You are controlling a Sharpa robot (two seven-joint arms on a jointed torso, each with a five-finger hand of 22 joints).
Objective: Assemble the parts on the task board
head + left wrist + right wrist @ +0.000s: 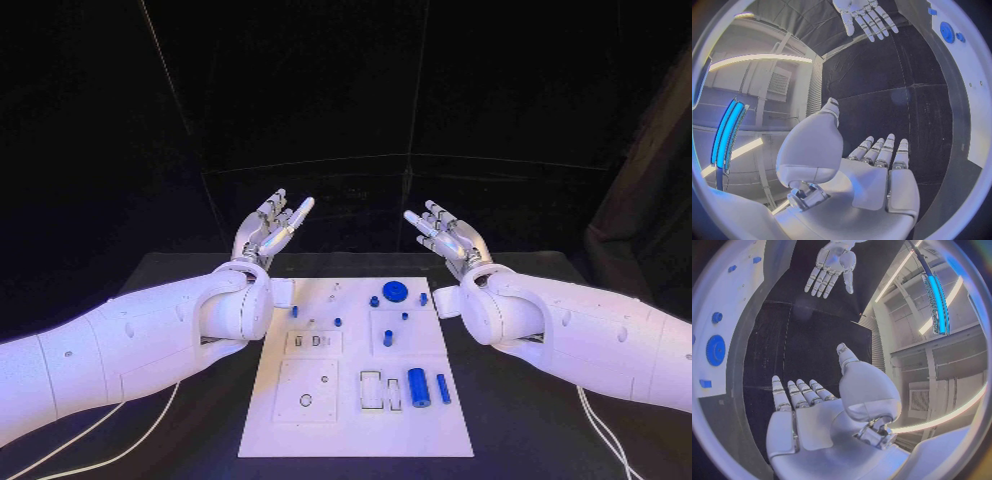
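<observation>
Both hands, left hand (pixel 273 232) and right hand (pixel 447 238), open and empty beyond the task board's (pixel 325 425) far edge; blue cylinder (pixel 418 387) lies near-right, long axis near-far, nearer the right.

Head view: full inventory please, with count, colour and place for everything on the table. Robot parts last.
Table: one, black, under everything.
Task board: one, white plate, middle of the table, between the two arms.
Round disc part: one, blue, far end of the board, right of centre.
Large cylinder part: one, blue, lying near the board's near right side.
Slim bar part: one, blue, just right of the large cylinder.
Small parts: several, blue, scattered over the board's far half; too small to count exactly.
Cables: white, trailing on the table by each arm.
Left hand: silver, raised beyond the board's far left corner, fingers apart, holding nothing.
Right hand: silver, raised beyond the far right corner, fingers apart, holding nothing.
</observation>
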